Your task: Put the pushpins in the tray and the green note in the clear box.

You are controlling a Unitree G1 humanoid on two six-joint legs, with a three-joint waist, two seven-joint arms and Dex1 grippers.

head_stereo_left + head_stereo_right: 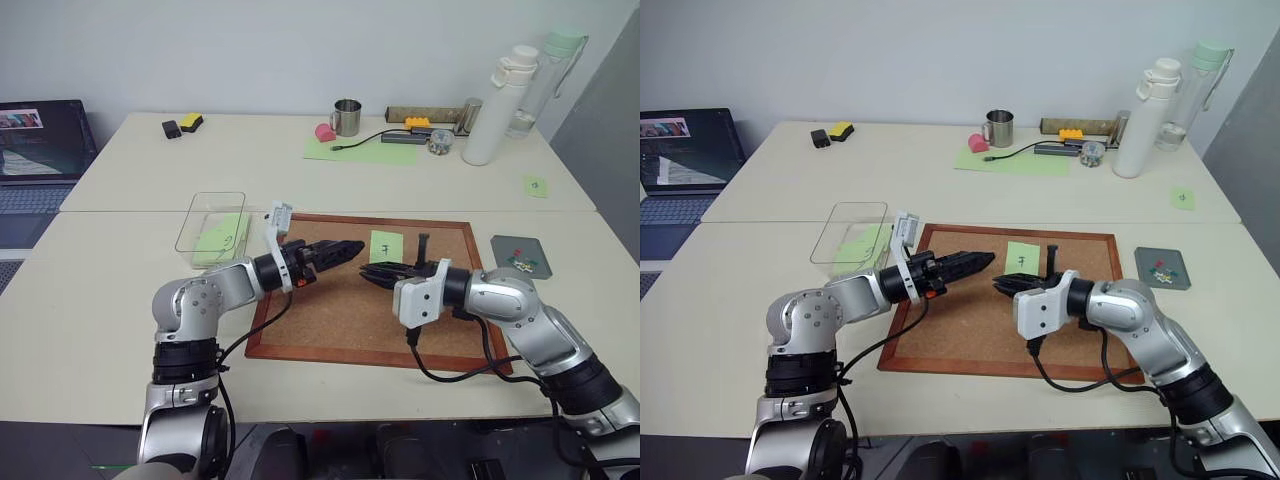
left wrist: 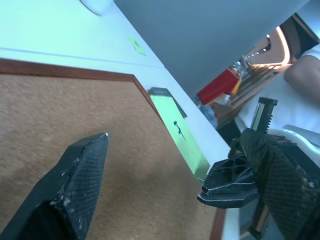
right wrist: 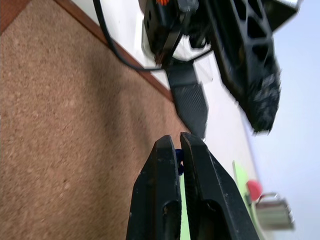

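Note:
Over the cork board [image 1: 340, 320] my two grippers face each other, tips close together. The left gripper [image 1: 350, 249] is open and empty. The right gripper [image 1: 366, 272] is shut on a tiny dark blue pushpin [image 3: 178, 161] pinched at its fingertips. The dark grey tray [image 1: 508, 245] sits right of the board with a few pushpins [image 1: 522, 263] in it. Left of the board stands the clear box [image 1: 200, 215], and the light green note [image 1: 222, 238] lies inside it.
Another green note [image 1: 386, 245] with a dark mark is up off the board at the right gripper's fingertips. At the back stand a steel mug [image 1: 346, 117], a white bottle [image 1: 500, 105] and a pale green sheet [image 1: 360, 150]. A laptop [image 1: 40, 150] is far left. A person's arm [image 2: 305, 75] is nearby.

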